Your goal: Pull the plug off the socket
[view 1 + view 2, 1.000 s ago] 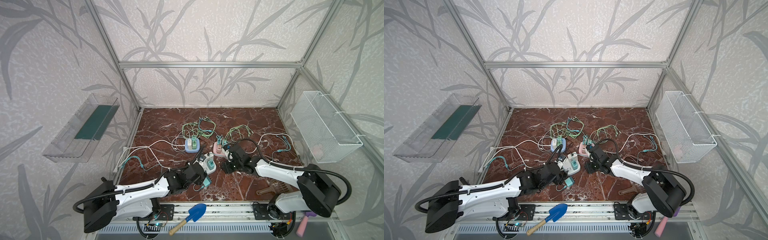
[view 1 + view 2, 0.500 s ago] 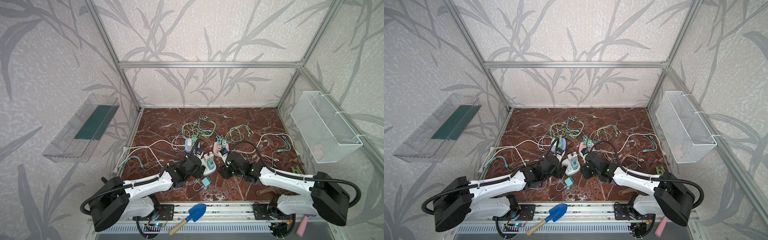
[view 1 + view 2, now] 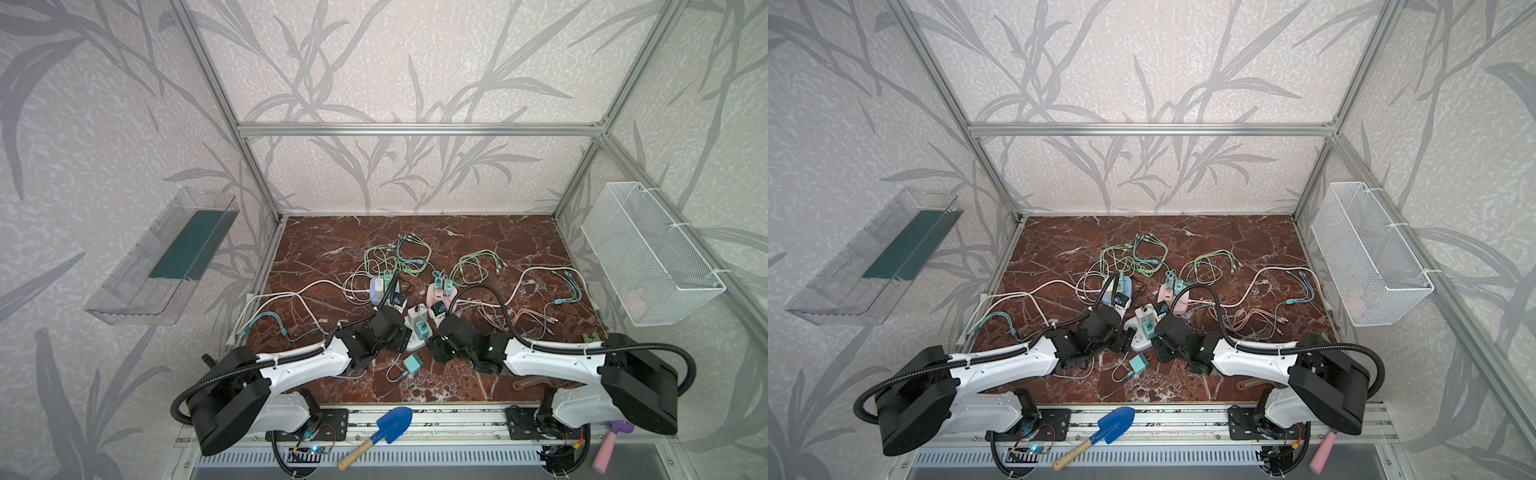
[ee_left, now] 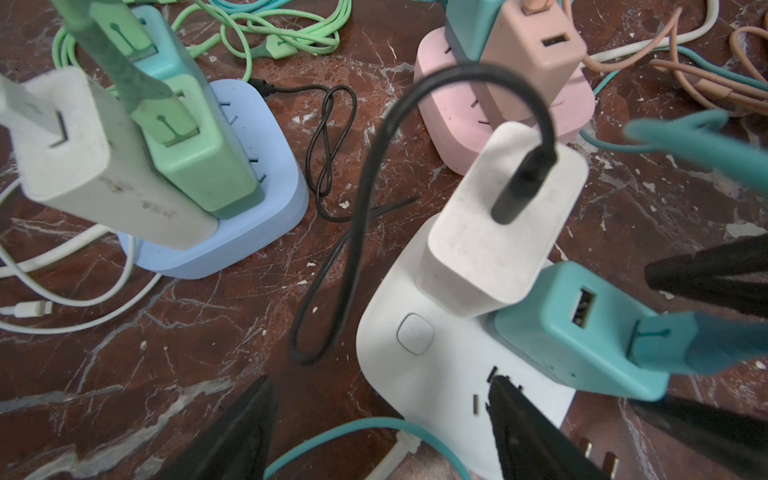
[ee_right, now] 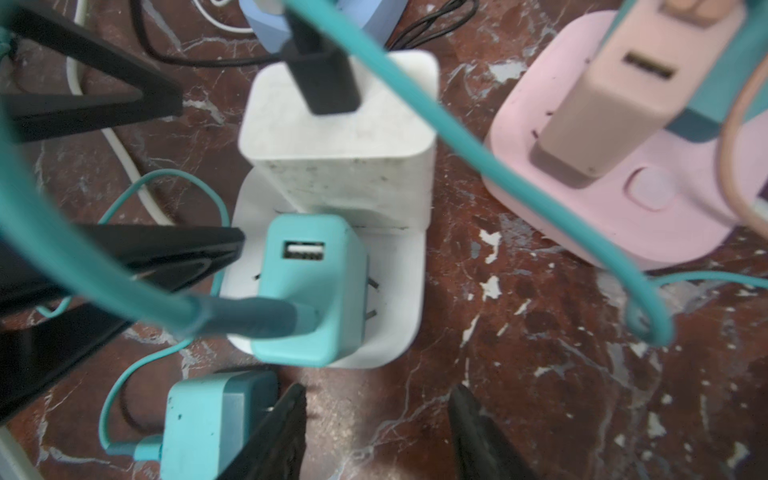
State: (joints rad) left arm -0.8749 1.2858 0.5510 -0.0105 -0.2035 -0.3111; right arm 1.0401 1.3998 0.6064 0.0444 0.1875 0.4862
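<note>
A white socket [image 3: 417,337] [image 5: 399,266] lies mid-floor with a white plug [image 4: 490,232] [image 5: 340,149] on a black cable and a teal plug [image 4: 582,332] [image 5: 316,291] on a teal cable standing in it. My left gripper [image 4: 378,415] [image 3: 402,332] is open at the socket's left edge, one finger [image 4: 511,415] over its corner. My right gripper [image 5: 378,419] [image 3: 434,347] is open over bare floor just in front of the socket, nothing between its fingers. A loose teal plug [image 5: 208,424] [image 3: 411,365] lies beside it.
A blue socket [image 3: 377,287] [image 4: 249,199] and a pink socket [image 3: 441,294] [image 5: 623,199], both holding plugs, stand behind. Green, white and pink cables sprawl over the marble floor. A wire basket [image 3: 648,257] hangs right, a clear tray [image 3: 166,257] left.
My right gripper has shifted slightly near the white socket and opened a little. The left gripper has edged closer to the white socket.
</note>
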